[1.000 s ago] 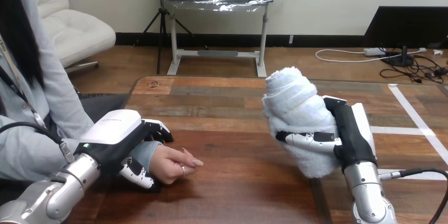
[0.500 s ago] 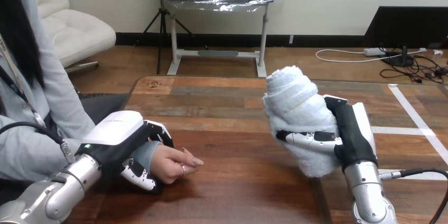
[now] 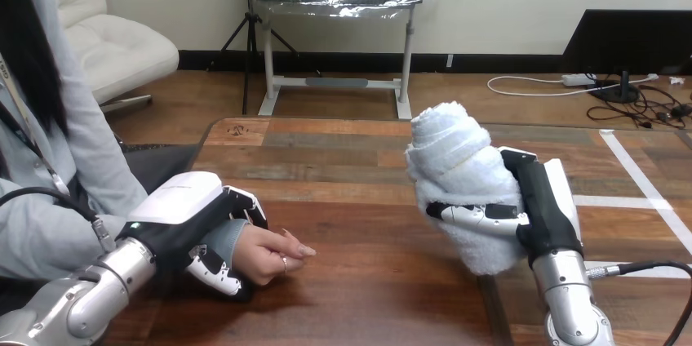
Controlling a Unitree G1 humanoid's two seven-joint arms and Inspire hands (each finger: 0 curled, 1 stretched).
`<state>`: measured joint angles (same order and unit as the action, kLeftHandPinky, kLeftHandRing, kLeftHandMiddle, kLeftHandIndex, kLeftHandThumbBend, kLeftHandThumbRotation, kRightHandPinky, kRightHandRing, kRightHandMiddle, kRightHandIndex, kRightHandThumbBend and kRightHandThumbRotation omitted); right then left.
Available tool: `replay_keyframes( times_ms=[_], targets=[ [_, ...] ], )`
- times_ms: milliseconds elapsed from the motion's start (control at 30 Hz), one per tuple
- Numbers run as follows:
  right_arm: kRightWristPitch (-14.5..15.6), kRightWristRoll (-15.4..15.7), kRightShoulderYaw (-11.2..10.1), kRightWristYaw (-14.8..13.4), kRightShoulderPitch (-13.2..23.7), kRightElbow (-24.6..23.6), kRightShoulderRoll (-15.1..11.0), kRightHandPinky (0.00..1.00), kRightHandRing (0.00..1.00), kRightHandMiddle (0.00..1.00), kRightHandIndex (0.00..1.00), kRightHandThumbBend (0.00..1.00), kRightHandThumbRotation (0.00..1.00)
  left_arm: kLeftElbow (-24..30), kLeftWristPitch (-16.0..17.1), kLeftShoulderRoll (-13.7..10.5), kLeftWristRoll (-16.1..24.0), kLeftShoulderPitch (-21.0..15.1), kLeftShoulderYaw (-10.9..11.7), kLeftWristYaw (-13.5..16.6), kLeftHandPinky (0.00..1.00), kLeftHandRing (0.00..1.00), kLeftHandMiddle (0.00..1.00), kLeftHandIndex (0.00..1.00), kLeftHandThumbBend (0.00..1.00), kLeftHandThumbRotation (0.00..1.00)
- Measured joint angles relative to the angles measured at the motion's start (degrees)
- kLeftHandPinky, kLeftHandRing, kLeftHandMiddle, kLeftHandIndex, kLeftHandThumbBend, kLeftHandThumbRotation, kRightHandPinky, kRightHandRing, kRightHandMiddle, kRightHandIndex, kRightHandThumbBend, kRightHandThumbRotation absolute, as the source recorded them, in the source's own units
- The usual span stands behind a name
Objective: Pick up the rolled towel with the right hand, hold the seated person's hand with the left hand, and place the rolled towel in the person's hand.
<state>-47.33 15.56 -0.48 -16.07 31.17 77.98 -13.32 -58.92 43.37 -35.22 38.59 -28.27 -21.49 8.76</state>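
Rolled towel (image 3: 457,175) is gripped upright in the right hand (image 3: 540,199), over the table (image 3: 359,297).
Its fingers (image 3: 477,214) are curled across the towel's lower front, with the top of the roll standing clear above them. The left hand (image 3: 184,215) is closed round the person's wrist (image 3: 222,240), one part wrapped over it and the rest under. The person's hand (image 3: 269,255) sticks out just past those fingertips, loosely curled, resting on the table, well apart from the towel.

No legible text, labels, numbers; scrawl (image 3: 237,130) on table (image 3: 351,170) corner unreadable
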Motion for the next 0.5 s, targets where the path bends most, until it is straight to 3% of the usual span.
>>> replay_keyframes(
  times_ms=[500],
  targets=[
    [-0.3, 0.0, -0.1, 0.0, -0.7, 0.0, 0.0, 0.24, 0.28, 0.36, 0.43, 0.87, 0.07, 0.0, 0.7, -0.8, -0.9, 0.0, 0.0, -0.6, 0.41, 0.45, 0.49, 0.51, 1.0, 0.0]
  ],
)
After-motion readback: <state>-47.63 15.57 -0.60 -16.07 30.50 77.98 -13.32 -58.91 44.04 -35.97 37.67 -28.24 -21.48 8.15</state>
